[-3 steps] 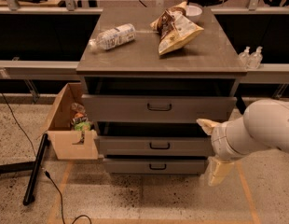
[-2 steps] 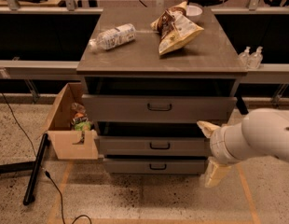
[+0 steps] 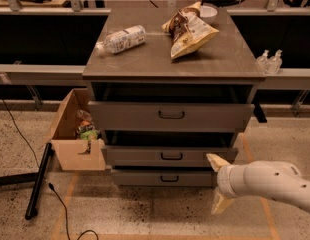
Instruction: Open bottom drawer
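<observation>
The grey cabinet has three drawer fronts. The bottom drawer [image 3: 165, 177] is the shortest and narrowest, with a small black loop handle [image 3: 169, 178] at its centre. It sits set back beneath the middle drawer [image 3: 167, 156]. My gripper [image 3: 218, 184] is at the lower right, in front of the cabinet's right edge, level with the bottom drawer and to the right of its handle. Its two cream fingers [image 3: 215, 160] are spread apart, one up and one down, and hold nothing. The white arm [image 3: 270, 184] reaches in from the right.
The top drawer [image 3: 171, 115] and middle drawer stick out a little. A plastic bottle [image 3: 122, 39] and a snack bag [image 3: 189, 29] lie on the cabinet top. A cardboard box [image 3: 75, 134] stands at the cabinet's left, with a black pole [image 3: 37, 181] and cable on the floor.
My arm and gripper have dropped lower. The drawers have not moved.
</observation>
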